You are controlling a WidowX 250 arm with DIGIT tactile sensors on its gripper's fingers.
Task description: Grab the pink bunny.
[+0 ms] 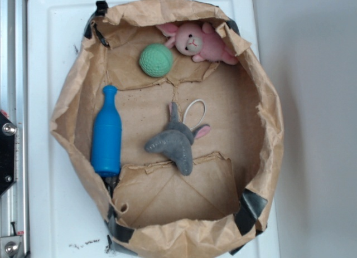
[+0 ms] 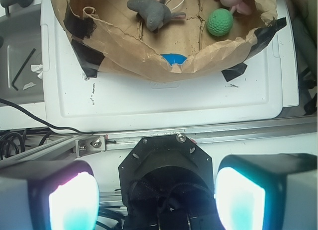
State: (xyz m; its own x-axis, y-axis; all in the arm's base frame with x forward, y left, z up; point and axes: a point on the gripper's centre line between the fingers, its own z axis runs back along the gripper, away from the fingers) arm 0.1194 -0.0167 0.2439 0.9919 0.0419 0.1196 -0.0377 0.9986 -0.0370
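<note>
White worktop (image 1: 50, 63) carries crumpled paper-bag basin (image 1: 268, 102). Pink bunny (image 1: 195, 42) lies at upper centre of exterior frame, pressed against bag wall, green ball (image 1: 155, 60) just beside it. Grey plush (image 1: 175, 144) mid-floor, blue bottle (image 1: 107, 136) at left. Gripper (image 2: 158, 200) outside bag, fingers (image 2: 72, 200) spread wide, empty. Advice: travel over rim, descend on bunny's body, avoid ball and paper wall.

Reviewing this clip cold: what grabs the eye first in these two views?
A crumpled brown paper bag, folded open like a bowl on a white tray, fills the exterior view. Inside, a bright blue bottle lies along the left wall, a grey plush animal sits mid-floor, and the pink bunny rests at the top beside a green ball. The gripper is open, outside the bag.
</note>
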